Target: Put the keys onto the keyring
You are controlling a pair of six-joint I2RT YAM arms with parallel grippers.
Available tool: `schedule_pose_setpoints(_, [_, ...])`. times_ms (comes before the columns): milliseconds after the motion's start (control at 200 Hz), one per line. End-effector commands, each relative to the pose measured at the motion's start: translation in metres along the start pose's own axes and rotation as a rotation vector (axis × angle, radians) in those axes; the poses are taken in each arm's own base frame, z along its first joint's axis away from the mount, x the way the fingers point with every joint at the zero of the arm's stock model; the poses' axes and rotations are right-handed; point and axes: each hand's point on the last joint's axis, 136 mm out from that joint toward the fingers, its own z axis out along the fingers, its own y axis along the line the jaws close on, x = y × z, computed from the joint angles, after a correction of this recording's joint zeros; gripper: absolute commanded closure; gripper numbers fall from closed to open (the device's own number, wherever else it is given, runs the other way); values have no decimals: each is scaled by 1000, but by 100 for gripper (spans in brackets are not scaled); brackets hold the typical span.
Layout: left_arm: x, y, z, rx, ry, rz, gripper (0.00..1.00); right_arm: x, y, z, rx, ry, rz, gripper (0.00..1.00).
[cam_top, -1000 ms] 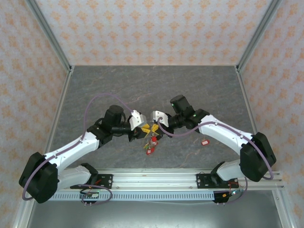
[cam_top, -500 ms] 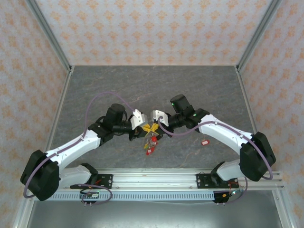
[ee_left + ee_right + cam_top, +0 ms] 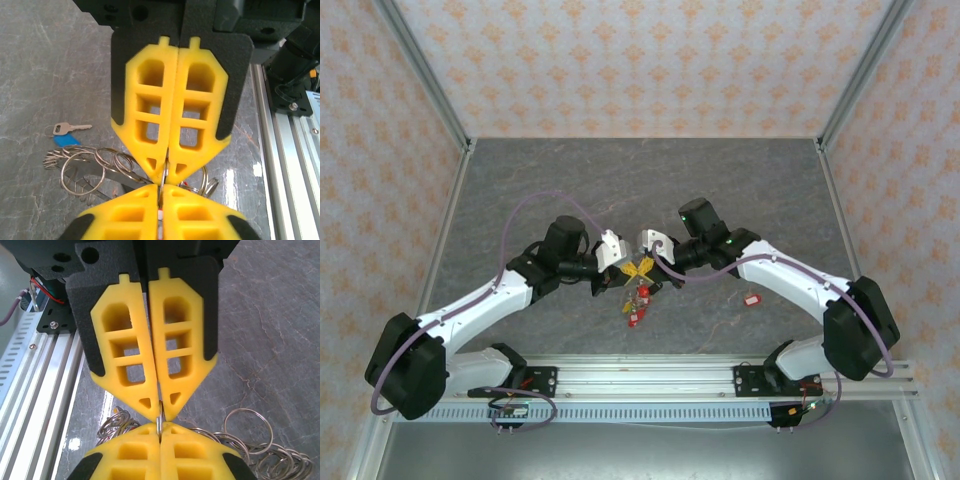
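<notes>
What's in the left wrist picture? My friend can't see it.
The left gripper and right gripper, both yellow, meet tip to tip, shut on a thin metal ring. Beside them, loose rings and a blue-tagged key lie on the grey table.

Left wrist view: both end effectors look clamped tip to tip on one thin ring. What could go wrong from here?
The left end effector and right end effector each pinch the thin ring only at the very fingertips; a pull or twist could let it slip out. Their tips nearly touch, so a small closing move could make them collide. The tangle of loose rings next to it might snag and get dragged along.
</notes>
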Motion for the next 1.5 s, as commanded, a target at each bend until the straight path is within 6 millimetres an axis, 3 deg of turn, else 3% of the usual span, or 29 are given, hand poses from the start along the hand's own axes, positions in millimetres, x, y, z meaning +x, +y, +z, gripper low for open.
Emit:
schedule_pose_setpoints(0, [-13, -6, -1, 41, -19, 34, 100, -41, -1, -6, -21, -121, -69, 100])
schedule_pose_setpoints(165, [-17, -4, -3, 13, -48, 35, 100, -27, -9, -8, 61, -76, -66, 91])
schedule_pose_setpoints(300, [-20, -2, -5, -11, -81, 33, 100, -16, -10, -8, 94, -49, -70, 89])
schedule_pose_setpoints(651, [-22, -2, -7, -26, -104, 24, 100, -6, -11, -8, 124, -36, -68, 90])
schedule_pose_setpoints(736, [-21, -1, -7, -29, -103, 21, 100, -4, -11, -8, 127, -28, -67, 98])
schedule_pose_setpoints(821, [-20, -1, -8, -31, -91, 14, 100, -9, -11, -9, 128, -33, -80, 100])
schedule_pose_setpoints(1001, [-17, -5, -7, -6, -56, 31, 88, -24, -6, -11, 90, -77, -101, 100])
schedule_pose_setpoints(1496, [-14, -9, -2, 31, -25, 33, 86, -40, -5, -13, 66, -139, -99, 100])
